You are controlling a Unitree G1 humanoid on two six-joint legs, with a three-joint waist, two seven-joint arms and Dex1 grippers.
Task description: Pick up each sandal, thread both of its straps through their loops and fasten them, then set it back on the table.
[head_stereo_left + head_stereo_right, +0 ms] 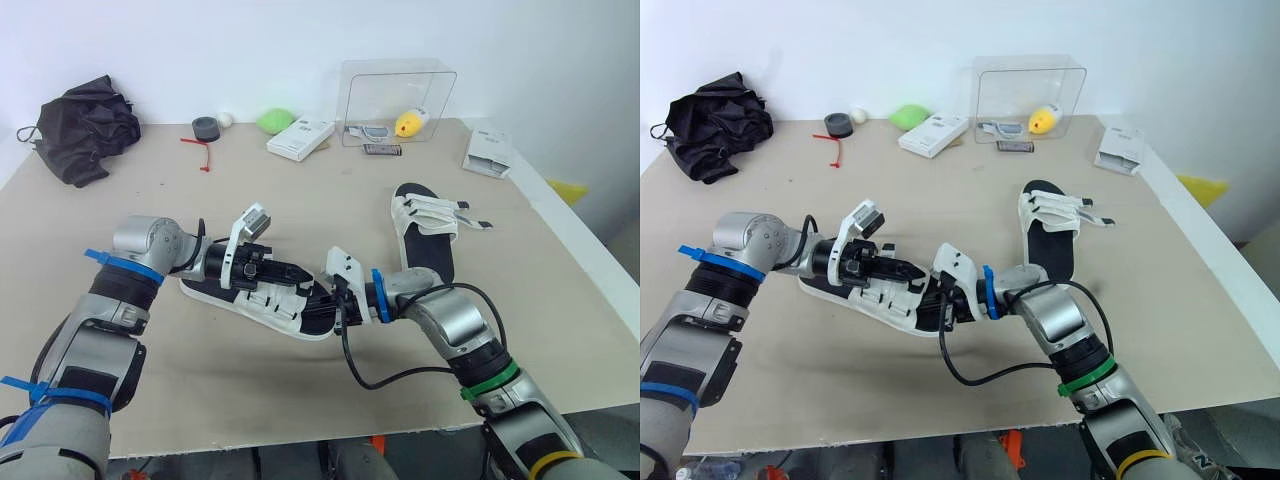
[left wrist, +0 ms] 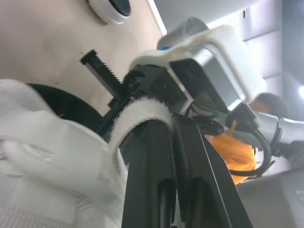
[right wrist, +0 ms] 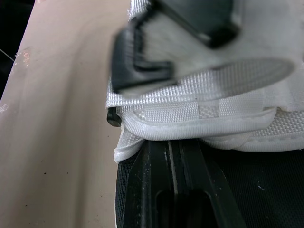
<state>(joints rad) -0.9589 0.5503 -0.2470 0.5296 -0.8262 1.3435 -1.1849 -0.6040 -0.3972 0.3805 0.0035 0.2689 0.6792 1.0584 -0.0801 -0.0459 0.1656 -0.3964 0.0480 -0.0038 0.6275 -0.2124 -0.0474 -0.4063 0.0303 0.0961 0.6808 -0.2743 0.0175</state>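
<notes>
Nearest, the right gripper (image 1: 338, 300) has its fingers (image 3: 156, 171) pressed flat together, tips tucked against the white webbing at one end of the near sandal (image 1: 268, 306). That sandal lies on the table (image 1: 300, 200), between both grippers, its long axis running diagonally from far left to near right. Opposite, the left gripper (image 1: 298, 272) reaches over it, fingers closed with a white strap (image 2: 142, 111) curling over their tips into the seam. Well apart on the right, the second sandal (image 1: 425, 240) points away, strap ends rightward.
</notes>
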